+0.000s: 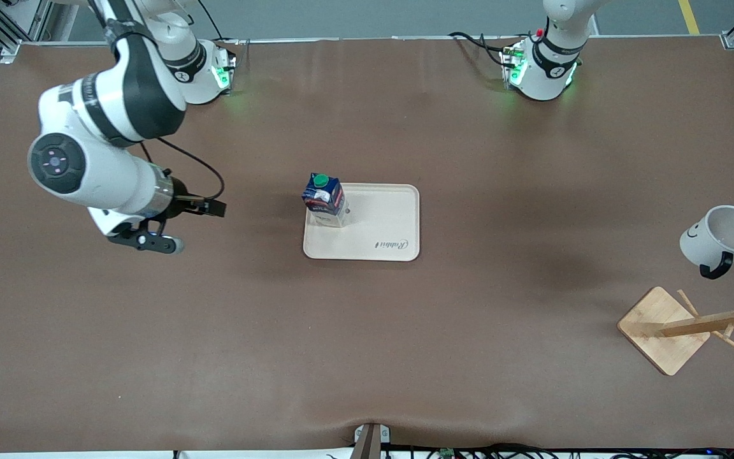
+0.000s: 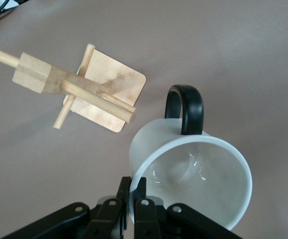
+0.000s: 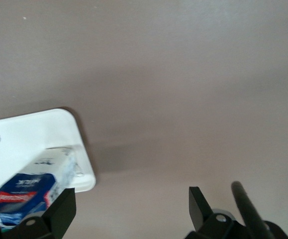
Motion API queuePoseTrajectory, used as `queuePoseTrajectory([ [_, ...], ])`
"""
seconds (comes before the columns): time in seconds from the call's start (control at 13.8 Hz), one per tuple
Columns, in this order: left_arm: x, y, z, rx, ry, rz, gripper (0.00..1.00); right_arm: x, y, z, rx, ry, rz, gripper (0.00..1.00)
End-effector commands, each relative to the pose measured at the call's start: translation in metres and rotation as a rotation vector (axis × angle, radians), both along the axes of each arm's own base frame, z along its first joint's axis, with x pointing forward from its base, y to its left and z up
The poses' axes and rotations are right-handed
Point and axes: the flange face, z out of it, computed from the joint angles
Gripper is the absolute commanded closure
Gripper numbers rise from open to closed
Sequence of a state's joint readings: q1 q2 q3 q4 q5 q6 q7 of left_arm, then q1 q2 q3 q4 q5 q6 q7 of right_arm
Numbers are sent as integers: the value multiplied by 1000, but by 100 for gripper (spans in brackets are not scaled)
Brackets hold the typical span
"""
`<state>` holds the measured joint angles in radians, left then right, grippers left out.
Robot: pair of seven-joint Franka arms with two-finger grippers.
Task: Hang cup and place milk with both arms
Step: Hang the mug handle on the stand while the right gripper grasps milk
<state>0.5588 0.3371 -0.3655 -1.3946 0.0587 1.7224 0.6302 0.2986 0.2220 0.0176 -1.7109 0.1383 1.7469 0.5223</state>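
Nearest the front cam: wooden mug rack w/ square base and pegs, at the left arm's end of the table; rack post and pegs also in the left wrist view.

Left gripper up in the air over the table just beside the rack, fingers clamped on the cup rim, one finger inside and one outside the wall. Cup tilted, mouth twd the wrist cam, black handle on the side away from the fingers, smiley on its wall; not touching the pegs.

Mid-table: milk upright on cream tray, at the tray corner twd the right arm's end, green cap up.

Right gripper over bare table, well apart from the tray, fingers spread, nothing btwn them; in the right wrist view the milk sits off past one finger, no contact.
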Motion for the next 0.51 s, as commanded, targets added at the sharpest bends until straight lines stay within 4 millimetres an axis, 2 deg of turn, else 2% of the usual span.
queuePoseTrajectory([
  [0.0,10,7,4,-13,-19,-26,100,-23,51,7,5,-41,-44,0],
  [0.14,13,9,3,-15,-27,-25,100,-32,80,5,3,-56,-58,0],
  [0.43,16,13,1,-14,-37,-27,100,-60,161,-24,-5,-86,-109,0],
])
